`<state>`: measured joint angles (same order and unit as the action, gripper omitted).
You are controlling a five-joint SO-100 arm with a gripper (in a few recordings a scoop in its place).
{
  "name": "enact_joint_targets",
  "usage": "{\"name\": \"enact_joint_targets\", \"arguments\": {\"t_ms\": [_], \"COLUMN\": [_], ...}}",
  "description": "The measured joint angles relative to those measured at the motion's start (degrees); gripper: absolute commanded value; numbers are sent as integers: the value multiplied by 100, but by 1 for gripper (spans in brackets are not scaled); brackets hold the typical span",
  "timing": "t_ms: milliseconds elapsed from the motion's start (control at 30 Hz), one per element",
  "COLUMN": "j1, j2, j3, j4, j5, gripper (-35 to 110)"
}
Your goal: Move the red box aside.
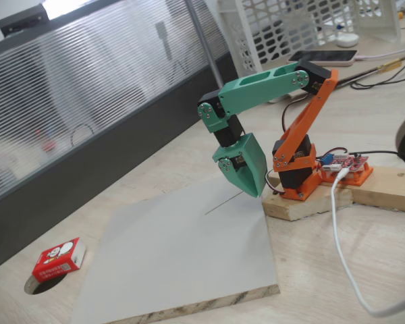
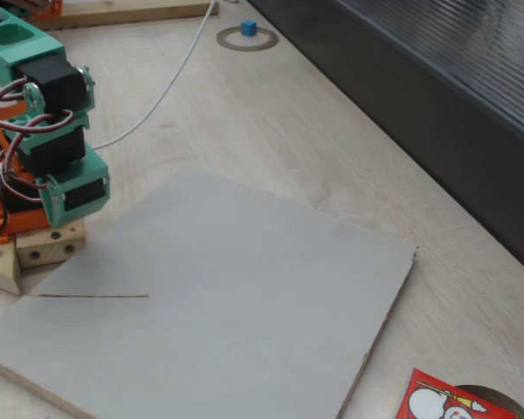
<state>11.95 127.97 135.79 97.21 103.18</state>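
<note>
The red box [image 1: 59, 259] is a small carton with a white cartoon figure. It lies flat on the wooden table just off the left edge of the grey board [image 1: 182, 263], next to a round hole in the tabletop. In the other fixed view the red box [image 2: 444, 401] is cut off by the bottom edge. My green gripper [image 1: 252, 189] hangs over the board's far corner, pointing down, jaws together with nothing between them. It is far from the box. From the other side I see the gripper's body [image 2: 74, 188] by the arm's base.
The orange arm base sits on a wooden block [image 1: 310, 202] with a red circuit board and a white cable [image 1: 344, 263] trailing right. A white basket [image 1: 304, 27] and a phone [image 1: 324, 56] lie behind. A blue cube [image 2: 248, 29] rests in a ring. A dark partition runs along the table.
</note>
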Motion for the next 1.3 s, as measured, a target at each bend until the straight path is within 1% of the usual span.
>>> {"name": "enact_joint_targets", "arguments": {"t_ms": [667,900,1300], "j1": [0,0,0], "j2": [0,0,9], "j3": [0,70,114], "j4": [0,-519,-571], "j5": [0,0,0], "gripper": [4,4,4]}}
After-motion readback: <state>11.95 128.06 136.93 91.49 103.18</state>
